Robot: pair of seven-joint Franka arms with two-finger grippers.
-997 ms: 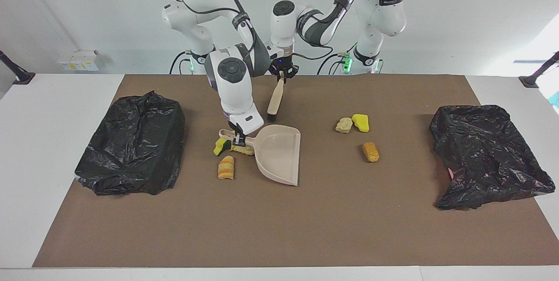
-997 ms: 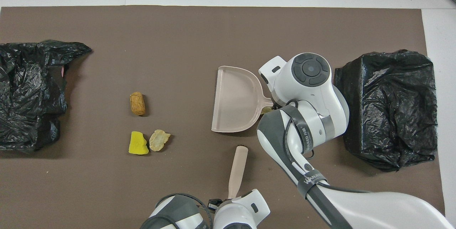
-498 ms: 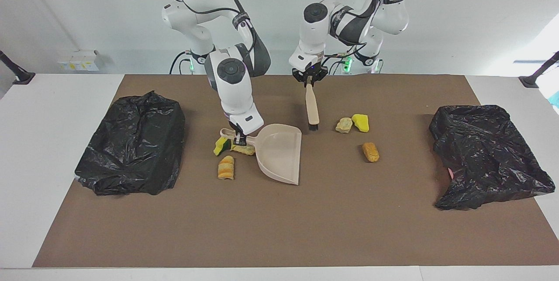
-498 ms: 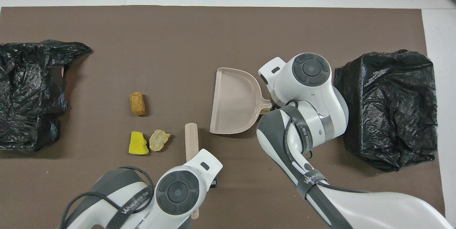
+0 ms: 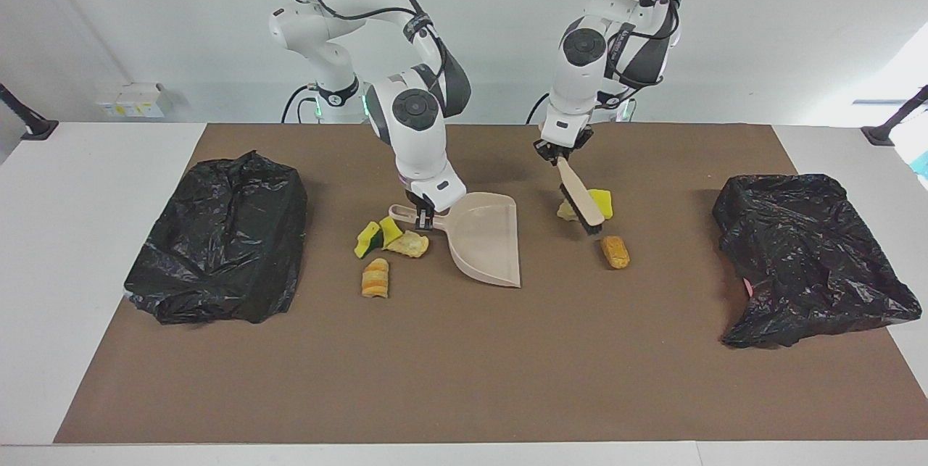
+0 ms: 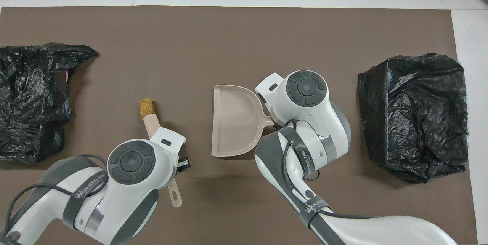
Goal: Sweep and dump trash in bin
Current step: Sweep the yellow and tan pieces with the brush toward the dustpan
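Two hands busy: right hand (image 5: pixel 422 217) clamped on dustpan (image 5: pixel 487 238) handle mid-frame, left hand (image 5: pixel 559 155) clamped on brush (image 5: pixel 580 198) over trash (image 5: pixel 615 251).

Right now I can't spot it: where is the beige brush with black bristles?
The beige brush hangs tilted from the left gripper, bristles down over the yellow sponge piece, beside the orange-brown chunk.

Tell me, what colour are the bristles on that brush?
Black, under a beige back; the brush shows best in the facing view.
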